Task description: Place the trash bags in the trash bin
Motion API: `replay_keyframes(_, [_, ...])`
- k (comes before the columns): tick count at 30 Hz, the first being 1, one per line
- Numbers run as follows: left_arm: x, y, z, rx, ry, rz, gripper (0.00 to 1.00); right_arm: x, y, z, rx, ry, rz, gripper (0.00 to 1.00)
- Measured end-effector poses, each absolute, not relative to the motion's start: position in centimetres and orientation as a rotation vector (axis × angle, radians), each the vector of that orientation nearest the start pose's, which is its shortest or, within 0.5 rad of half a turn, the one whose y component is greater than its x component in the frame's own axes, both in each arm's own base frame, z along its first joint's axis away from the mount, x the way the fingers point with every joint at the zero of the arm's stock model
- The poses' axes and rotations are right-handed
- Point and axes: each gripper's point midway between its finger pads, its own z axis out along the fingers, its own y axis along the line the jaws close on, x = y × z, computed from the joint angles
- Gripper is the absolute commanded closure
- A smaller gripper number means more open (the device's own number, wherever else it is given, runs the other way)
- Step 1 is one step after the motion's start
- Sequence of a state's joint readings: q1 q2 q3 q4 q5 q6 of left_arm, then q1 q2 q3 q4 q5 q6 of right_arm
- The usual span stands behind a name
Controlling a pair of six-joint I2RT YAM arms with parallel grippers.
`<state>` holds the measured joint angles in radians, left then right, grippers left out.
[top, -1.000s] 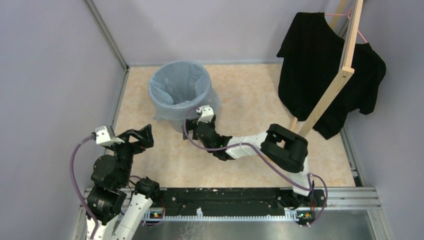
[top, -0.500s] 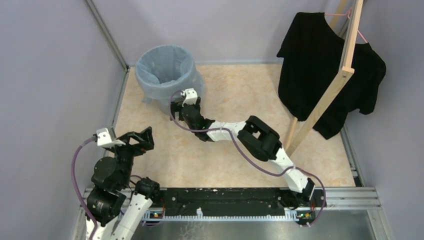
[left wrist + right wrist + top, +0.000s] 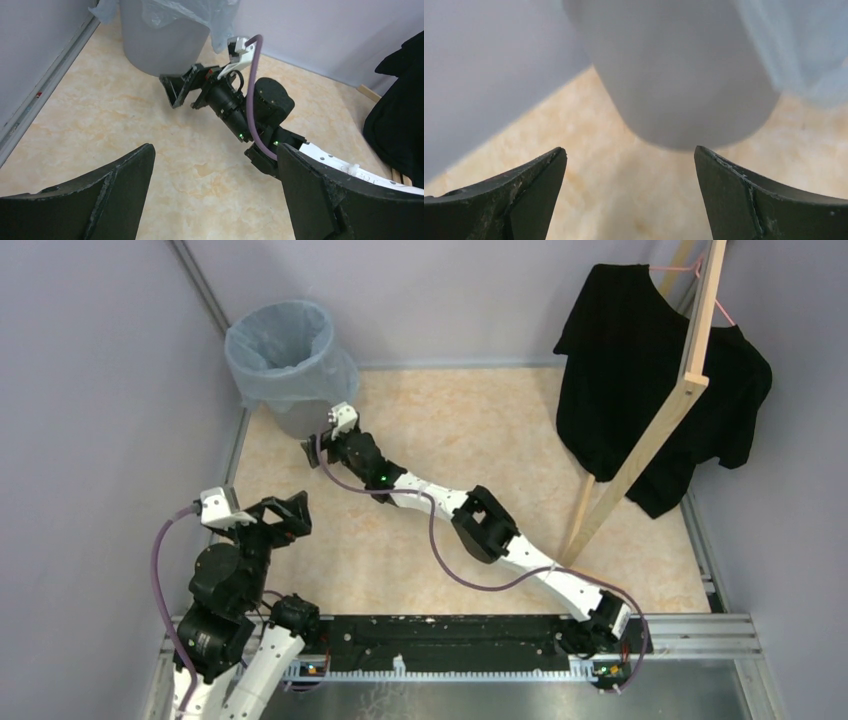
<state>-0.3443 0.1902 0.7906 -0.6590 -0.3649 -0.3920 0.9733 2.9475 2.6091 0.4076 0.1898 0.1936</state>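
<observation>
I read the trash bin [image 3: 290, 420] as standing in the far-left corner of the table [image 3: 500, 430], close to both walls. The trash bag [image 3: 280, 340] already lines it, its pale film folded out over the rim and hanging as a loose skirt down the outside.

My right gripper [image 3: 312, 448] is stretched far out and low, with its jaws spread wide and nothing between them; in its own wrist view the grey wall of the bin fills the gap ahead, just beside the fingertips, though I cannot tell whether they touch it. My left gripper [image 3: 285, 515] hangs back near its base, also spread wide and empty, well apart from the bin and looking on at the other arm.

As for handling, I judge the film to be very light, soft and slippery; a single flat layer would likely slide out from between the pads, so I would pinch a gathered fold of the skirt where it bunches on the side nearest me. The bin looks light and smooth-walled, and too wide for the jaws to span, so I expect it to skid or tip under a push rather than resist; only the rim, pinched with the film over it, offers a hold. The black T-shirt [image 3: 640, 350] on its wooden rack [image 3: 650, 430] hangs far right, well out of the way.
</observation>
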Motion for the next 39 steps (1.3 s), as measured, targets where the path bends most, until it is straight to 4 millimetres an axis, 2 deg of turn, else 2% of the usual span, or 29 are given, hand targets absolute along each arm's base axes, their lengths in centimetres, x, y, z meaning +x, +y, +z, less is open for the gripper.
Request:
replay_keyframes(2, [17.9,-1.2,29.6,-0.319,1.615,-0.258,0.03,45.4,63.0,9.9,-0.481,1.519,0.801,0.01])
replay_keyframes(6, [18.6,-1.2,29.0,-0.327,1.651,-0.230,0.03,44.1,60.6,5.1,-0.566,1.668,0.745,0.01])
replay_keyframes(9, [19.0,-1.2,28.6,-0.332,1.674,-0.214,0.02,43.1,58.2,5.1,-0.591,1.728,0.710,0.01])
replay_keyframes(11, [19.1,-1.1,28.4,-0.336,1.680,-0.206,0.02,41.7,55.7,6.3,-0.600,1.762,0.689,0.01])
replay_keyframes(14, [19.2,-1.0,28.4,-0.338,1.680,-0.200,0.02,39.5,52.2,10.3,-0.596,1.744,0.689,0.01])
replay_keyframes(19, [19.2,-1.0,28.2,-0.327,1.686,-0.195,0.02,36.6,47.4,18.6,-0.559,1.665,0.693,0.01])
replay_keyframes(23, [19.3,-0.9,28.1,-0.324,1.688,-0.188,0.02,33.1,42.4,23.6,-0.528,1.655,0.668,0.01])
replay_keyframes(26, [19.3,-1.0,28.1,-0.322,1.689,-0.189,0.02,29.5,39.1,27.4,-0.507,1.648,0.671,0.01])
replay_keyframes(29, [19.3,-1.1,28.1,-0.315,1.689,-0.192,0.01,24.3,36.3,31.5,-0.521,1.613,0.739,0.01])
replay_keyframes(33, [19.7,-1.7,28.3,-0.270,1.685,-0.209,0.01,19.0,33.3,35.3,-0.554,1.586,0.843,0.01])
replay_keyframes(36, [20.1,-3.1,29.3,-0.171,1.683,-0.247,0.01,16.6,30.5,37.7,-0.561,1.594,0.896,0.01])
replay_keyframes(38, [20.4,-4.3,31.4,-0.101,1.677,-0.282,0.01,15.3,28.6,40.1,-0.548,1.566,0.947,0.01])
replay_keyframes(39, [20.5,-4.9,33.3,-0.066,1.656,-0.308,0.01,14.6,27.5,41.5,-0.538,1.541,0.977,0.01])
